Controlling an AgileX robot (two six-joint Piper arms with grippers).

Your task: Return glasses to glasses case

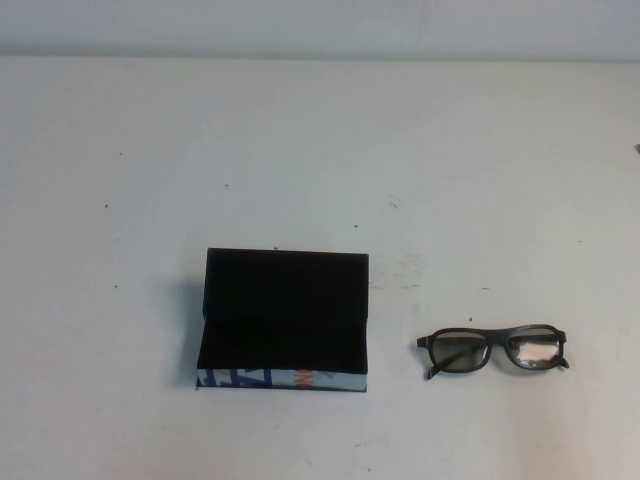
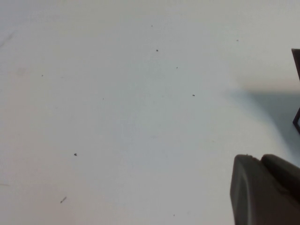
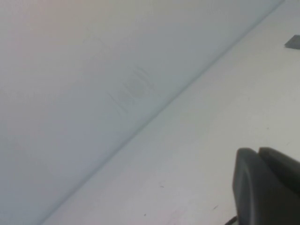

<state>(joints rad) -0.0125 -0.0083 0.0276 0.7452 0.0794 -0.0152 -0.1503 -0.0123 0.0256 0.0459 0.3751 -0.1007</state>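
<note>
The glasses case [image 1: 284, 318] lies open on the white table, lid raised at the back, black inside, its front side white with blue and orange print. The black thick-rimmed glasses [image 1: 493, 350] lie on the table to the right of the case, apart from it. Neither arm shows in the high view. My left gripper [image 2: 258, 159] is shut and empty over bare table; a dark edge [image 2: 296, 65], probably the case, shows at the border of its view. My right gripper [image 3: 257, 151] is shut and empty and points toward the table's far edge.
The white table [image 1: 320, 150] carries small dark specks. A pale wall [image 3: 93, 70] stands behind the table. A small grey object [image 3: 293, 42] lies at the border of the right wrist view.
</note>
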